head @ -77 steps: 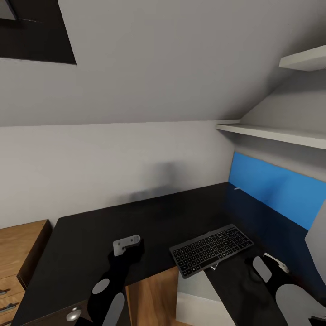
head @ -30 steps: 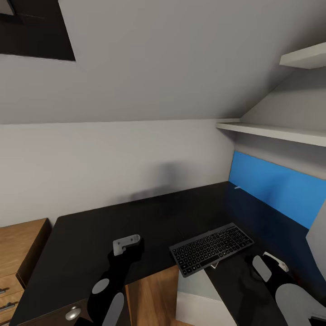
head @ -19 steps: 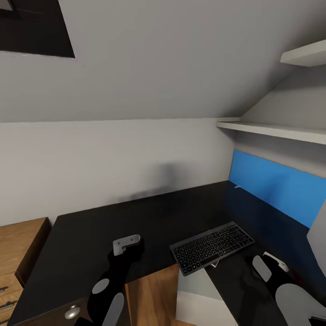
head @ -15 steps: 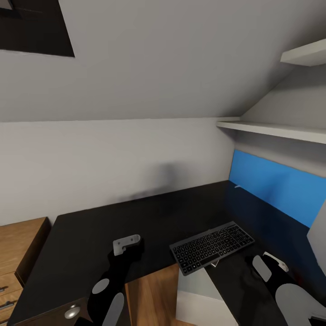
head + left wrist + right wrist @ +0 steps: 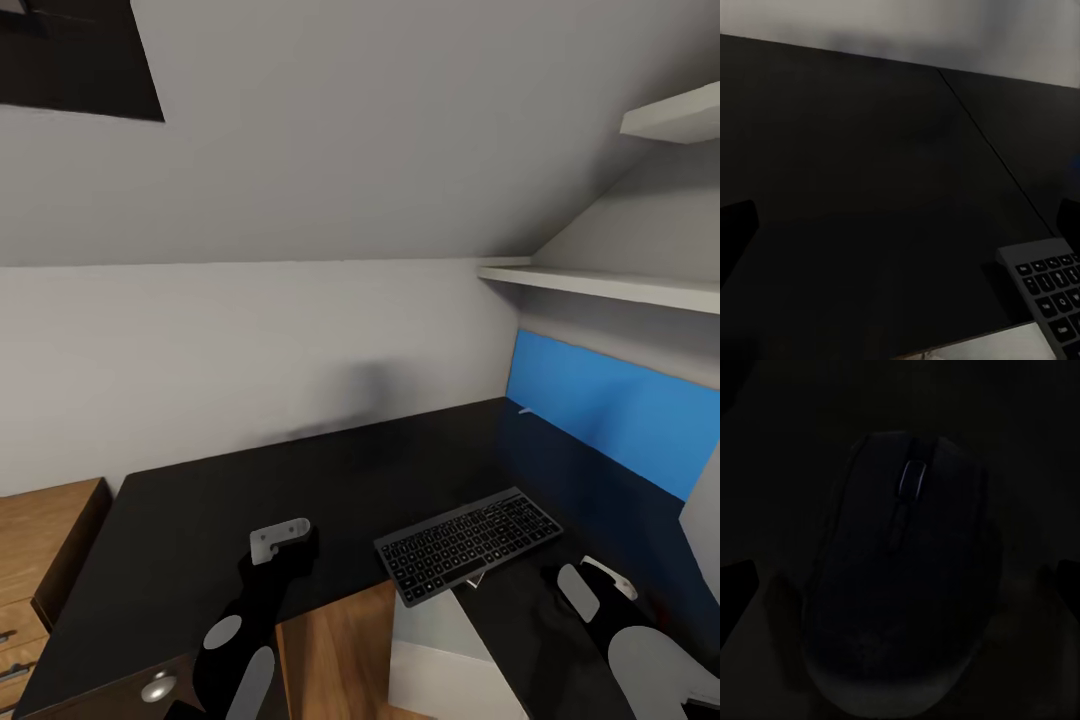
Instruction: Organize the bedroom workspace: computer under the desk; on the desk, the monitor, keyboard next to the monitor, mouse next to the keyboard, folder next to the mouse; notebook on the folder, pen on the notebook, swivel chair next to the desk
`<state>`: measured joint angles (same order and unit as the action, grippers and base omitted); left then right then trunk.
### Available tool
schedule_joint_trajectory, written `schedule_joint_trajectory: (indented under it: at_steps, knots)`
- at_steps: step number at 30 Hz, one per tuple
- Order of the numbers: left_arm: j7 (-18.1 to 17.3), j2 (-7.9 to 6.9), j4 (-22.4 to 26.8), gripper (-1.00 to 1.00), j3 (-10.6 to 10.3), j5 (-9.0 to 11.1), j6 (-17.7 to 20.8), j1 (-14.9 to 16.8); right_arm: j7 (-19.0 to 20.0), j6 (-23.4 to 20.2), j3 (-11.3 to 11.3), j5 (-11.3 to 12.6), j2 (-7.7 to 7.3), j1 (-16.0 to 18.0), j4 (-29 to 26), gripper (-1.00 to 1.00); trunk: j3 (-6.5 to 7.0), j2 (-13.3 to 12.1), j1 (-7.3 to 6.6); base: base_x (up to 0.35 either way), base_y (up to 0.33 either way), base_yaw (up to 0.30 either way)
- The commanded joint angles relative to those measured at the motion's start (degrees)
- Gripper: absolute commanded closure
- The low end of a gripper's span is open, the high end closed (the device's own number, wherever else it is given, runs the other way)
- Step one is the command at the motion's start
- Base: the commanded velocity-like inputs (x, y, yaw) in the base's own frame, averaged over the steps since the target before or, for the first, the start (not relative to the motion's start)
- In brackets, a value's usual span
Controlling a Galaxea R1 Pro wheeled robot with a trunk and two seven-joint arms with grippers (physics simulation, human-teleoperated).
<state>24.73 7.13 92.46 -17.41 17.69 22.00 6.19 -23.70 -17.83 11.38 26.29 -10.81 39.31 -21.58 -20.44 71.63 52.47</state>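
The long black desk (image 5: 300, 480) spans the head view, and its top also runs under the left wrist view (image 5: 870, 150). The slim black keyboard (image 5: 468, 545) lies at the desk's inner corner, one end overhanging the edge; its corner shows in the left wrist view (image 5: 1050, 289). My left gripper (image 5: 282, 535) hovers open over bare desk left of the keyboard (image 5: 900, 225). My right gripper (image 5: 598, 582) is low over the desk to the keyboard's right. It stands open (image 5: 900, 585) around a dark mouse (image 5: 907, 540) lying between its fingers. A light grey box (image 5: 440, 655), apparently the computer, sits below the desk.
A bright blue flat panel (image 5: 610, 415) stands along the desk's right side under two white shelves (image 5: 600, 288). A pale grey slab (image 5: 703, 530) is cut off at the right edge. A light wood cabinet (image 5: 40, 540) adjoins the desk's left end. A sloped ceiling hangs overhead.
The whole head view has drifted slightly, so the camera moved. Both arms, the keyboard and the desk keep their places relative to each other.
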Motion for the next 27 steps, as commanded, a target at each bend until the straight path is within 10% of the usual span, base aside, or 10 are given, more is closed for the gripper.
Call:
schedule_joint_trajectory:
  at_steps: [1, 14, 15, 27]
  knots:
    - [0.49, -0.01, 0.08, -1.00, -0.08, 0.55, 0.15, 0.05, -0.12, -0.10, 0.22, 1.14, 0.00, -0.02, -0.06, -1.00, -0.08, 0.04, 0.01, 0.000, 0.000, 0.000]
    - [0.49, -0.01, 0.08, -1.00, -0.08, 0.57, 0.15, 0.05, -0.12, -0.18, 0.22, 1.14, 0.00, -0.02, -0.09, -1.00, -0.08, 0.04, 0.01, 0.000, 0.000, 0.000]
    - [0.49, -0.01, 0.08, -1.00, -0.08, 0.55, 0.15, 0.05, -0.15, -0.25, 0.22, 1.14, 0.00, -0.02, -0.06, 1.00, -0.08, 0.04, 0.01, 0.000, 0.000, 0.000]
    - [0.49, -0.01, 0.08, -1.00, -0.08, 0.56, 0.15, 0.05, -0.12, -0.20, 0.22, 1.14, 0.00, -0.02, -0.12, 1.00, -0.08, 0.04, 0.01, 0.000, 0.000, 0.000]
